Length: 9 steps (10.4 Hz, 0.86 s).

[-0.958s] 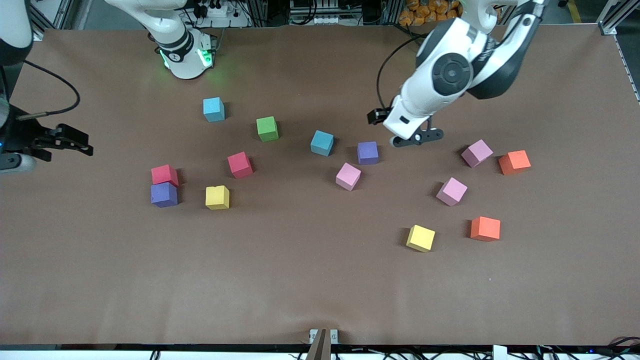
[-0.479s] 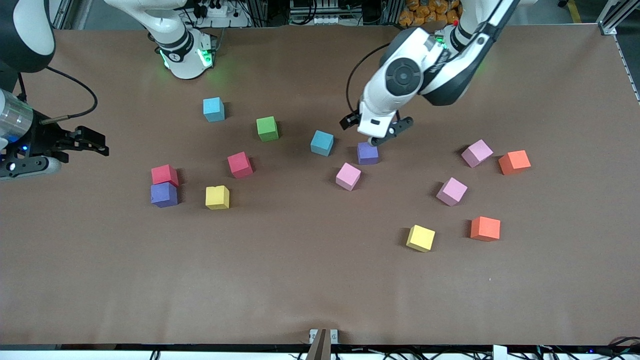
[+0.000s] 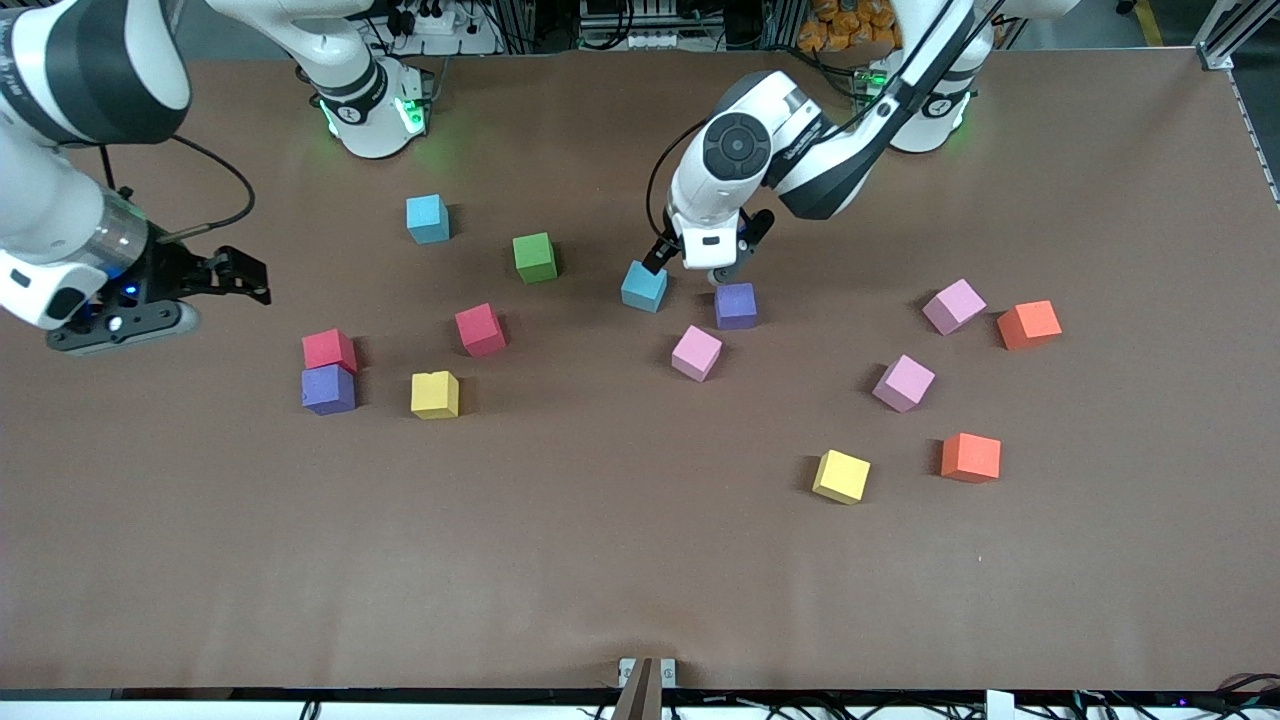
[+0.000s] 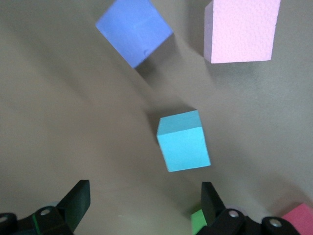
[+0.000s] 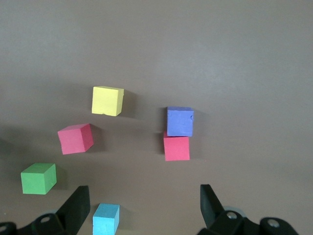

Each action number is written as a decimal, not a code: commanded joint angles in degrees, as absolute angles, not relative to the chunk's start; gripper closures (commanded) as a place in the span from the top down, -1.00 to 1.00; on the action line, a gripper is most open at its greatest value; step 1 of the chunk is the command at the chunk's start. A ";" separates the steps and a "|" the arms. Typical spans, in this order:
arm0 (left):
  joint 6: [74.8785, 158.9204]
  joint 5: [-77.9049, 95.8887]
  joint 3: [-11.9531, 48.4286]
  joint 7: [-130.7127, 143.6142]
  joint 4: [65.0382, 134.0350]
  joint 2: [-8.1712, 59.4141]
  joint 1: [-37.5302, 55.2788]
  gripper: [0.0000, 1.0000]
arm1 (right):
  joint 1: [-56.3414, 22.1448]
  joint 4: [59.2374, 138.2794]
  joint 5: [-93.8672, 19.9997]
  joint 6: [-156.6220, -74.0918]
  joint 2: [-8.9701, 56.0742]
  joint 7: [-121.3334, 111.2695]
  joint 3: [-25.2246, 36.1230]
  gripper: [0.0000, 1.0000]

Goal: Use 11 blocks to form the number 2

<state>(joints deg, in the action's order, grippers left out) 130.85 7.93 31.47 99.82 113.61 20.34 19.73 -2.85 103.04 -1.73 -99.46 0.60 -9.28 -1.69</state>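
Left gripper (image 3: 690,267), fingers spread, hangs over a blue matte foam cube (image 3: 644,286), w/ purple cube (image 3: 736,305) and pink cube (image 3: 696,352) near it. Right gripper (image 3: 235,280), spread too, is over bare brown table (image 3: 600,560). Blocks lie scattered, no digit 2 formed.

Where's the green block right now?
In the front view the green block sits on the table toward the robots' bases, between the two blue blocks and farther from the camera than the nearest red block.

Robotics lab, aluminium framing (image 3: 1228,30), power strips (image 3: 432,22), cables (image 3: 640,20)
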 commanded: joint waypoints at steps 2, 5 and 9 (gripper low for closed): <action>142.18 -1.97 29.89 114.56 115.92 24.42 23.90 1.00 | -4.30 113.84 -1.49 -107.69 -5.33 -8.96 -1.49 1.00; 142.56 -5.54 28.57 116.02 114.53 28.38 25.31 1.00 | -6.67 120.75 -1.93 -111.97 -7.73 -4.50 -1.58 1.00; 142.65 -5.10 25.58 117.25 110.75 31.20 27.95 1.00 | -9.49 126.71 -5.96 -118.97 -8.87 -2.90 -1.58 1.00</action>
<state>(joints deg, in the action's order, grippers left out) 142.50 -3.92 26.48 115.08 112.94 29.66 26.64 -8.80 122.24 -3.64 -115.47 -6.04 -3.70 -1.83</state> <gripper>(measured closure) 0.000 0.000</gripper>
